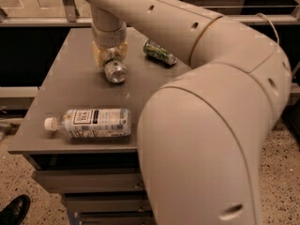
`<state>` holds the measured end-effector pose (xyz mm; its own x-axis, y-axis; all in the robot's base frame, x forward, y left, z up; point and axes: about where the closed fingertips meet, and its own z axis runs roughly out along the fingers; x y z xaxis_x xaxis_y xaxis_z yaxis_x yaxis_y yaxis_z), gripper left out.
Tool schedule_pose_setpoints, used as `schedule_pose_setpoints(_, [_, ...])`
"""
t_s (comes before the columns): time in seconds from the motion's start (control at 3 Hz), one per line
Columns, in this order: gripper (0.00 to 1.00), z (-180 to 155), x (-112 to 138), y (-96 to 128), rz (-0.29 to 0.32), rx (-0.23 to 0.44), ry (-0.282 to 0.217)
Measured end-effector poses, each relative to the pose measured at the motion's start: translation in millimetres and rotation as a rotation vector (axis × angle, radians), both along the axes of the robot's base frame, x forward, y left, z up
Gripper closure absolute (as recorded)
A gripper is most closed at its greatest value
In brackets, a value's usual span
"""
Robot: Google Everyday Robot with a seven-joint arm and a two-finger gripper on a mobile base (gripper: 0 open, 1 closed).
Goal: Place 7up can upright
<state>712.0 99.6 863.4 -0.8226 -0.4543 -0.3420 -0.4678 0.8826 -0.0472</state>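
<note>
Grasping tilted 7up can (115,71): gripper (111,59) over table (61,90) | green can (159,53) nearby; bottle (93,122) lying near front edge

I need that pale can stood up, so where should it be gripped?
Probably across the middle of its round side, from above: the pale can lies tipped over on the table, one silver end toward the camera, so both ends stay free. The gripper sits right over it.
</note>
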Motion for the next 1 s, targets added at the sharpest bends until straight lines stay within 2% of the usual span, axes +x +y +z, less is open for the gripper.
schedule_pose_setpoints(0.33, [0.99, 24.4, -2.3, -10.1, -0.003, 0.076, -0.067])
schedule_pose_setpoints(0.67, [1.00, 53.7, -27.2, -43.8, 0.083, 0.190, -0.202])
schedule_pose_setpoints(1.0, [1.00, 59.3, -46.8, -74.2, 0.191, 0.321, -0.332])
